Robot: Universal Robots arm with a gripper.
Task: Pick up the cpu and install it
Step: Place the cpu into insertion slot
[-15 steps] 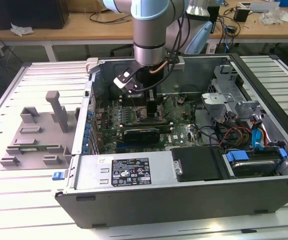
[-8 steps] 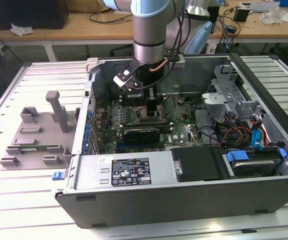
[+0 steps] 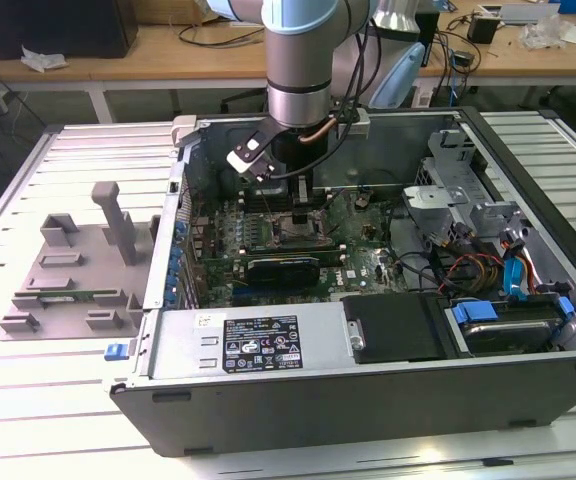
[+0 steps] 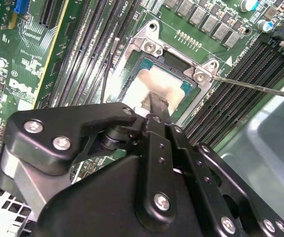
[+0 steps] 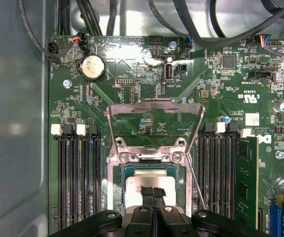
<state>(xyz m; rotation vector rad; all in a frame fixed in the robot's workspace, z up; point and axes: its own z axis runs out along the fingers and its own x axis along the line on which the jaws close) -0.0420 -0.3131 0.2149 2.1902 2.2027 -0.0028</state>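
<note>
Basically seated: the hand (image 5: 153, 193) has its fingers pressed together with nothing gripped, tips right over the cpu (image 5: 134, 190), which lies flat in the socket (image 5: 113, 159). Load frame (image 5: 154, 104) stands raised, so clamping looks left to do. Motherboard (image 5: 132, 74) sits in an open PC case (image 3: 368, 400) on a slatted metal table (image 3: 28, 430), grey tray (image 3: 68, 270) beside it. Wooden bench (image 3: 168, 50) with cables behind.

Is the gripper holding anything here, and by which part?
Nothing is clamped: the fingers are together, tips at the top face of the cpu, which lies in the socket.
</note>
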